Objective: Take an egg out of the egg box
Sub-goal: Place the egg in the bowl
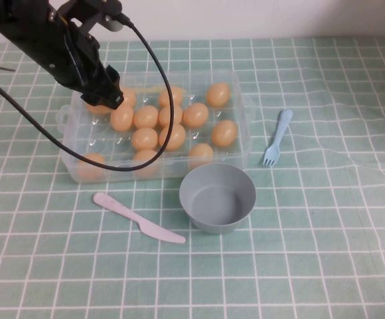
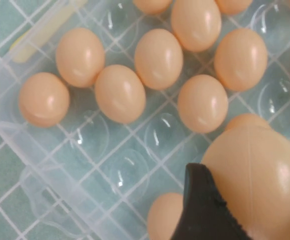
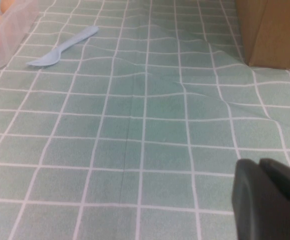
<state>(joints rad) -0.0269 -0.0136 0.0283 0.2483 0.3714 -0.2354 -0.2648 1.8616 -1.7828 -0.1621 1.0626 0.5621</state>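
The clear plastic egg box (image 1: 242, 143) lies at the middle back of the table with about a dozen orange-tan eggs in its cells. My left gripper (image 1: 103, 96) hangs over the box's back left part. In the left wrist view it (image 2: 255, 200) is shut on an egg (image 2: 265, 170), with one black finger (image 2: 205, 210) pressed against the egg's side, held above the cells (image 2: 130, 170). My right gripper (image 3: 270, 200) shows only in the right wrist view, shut and empty, low over the tablecloth to the right of the box.
A grey-blue bowl (image 1: 187, 193) stands just in front of the box. A pink plastic knife (image 1: 138, 217) lies front left of it. A blue fork (image 1: 277, 137) lies right of the box. A brown box (image 3: 272, 32) stands at the far right.
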